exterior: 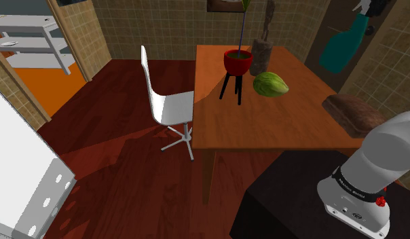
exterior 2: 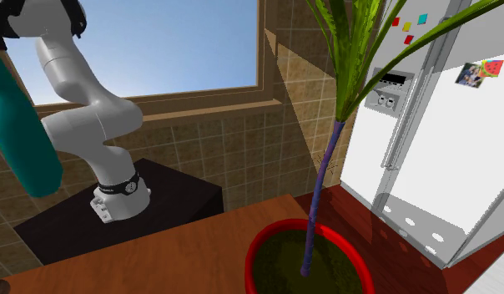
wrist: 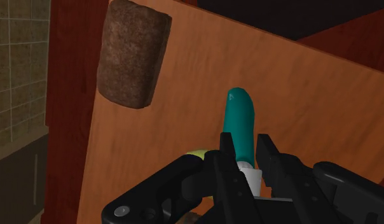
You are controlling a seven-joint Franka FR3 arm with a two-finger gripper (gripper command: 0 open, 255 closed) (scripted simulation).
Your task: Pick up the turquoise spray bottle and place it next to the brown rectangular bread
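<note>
The turquoise spray bottle (exterior: 345,45) hangs tilted in the air, high over the table's right side in the shoulder view. My gripper (wrist: 246,150) is shut on the bottle (wrist: 241,121) near its white neck, and the body points down toward the wooden table (wrist: 311,108). The brown rectangular bread (wrist: 130,54) lies near the table's edge, apart from the bottle. In the shoulder view the bread (exterior: 354,113) sits at the table's right edge, below the bottle and the gripper (exterior: 371,7). The second exterior view has the bottle (exterior 2: 23,138) at its left.
A red pot (exterior: 237,61) with a tall plant stands on black legs mid-table, with a green melon (exterior: 270,84) and a brown object (exterior: 261,49) beside it. A white chair (exterior: 164,102) stands at the table's left. A white fridge (exterior 2: 442,142) is nearby.
</note>
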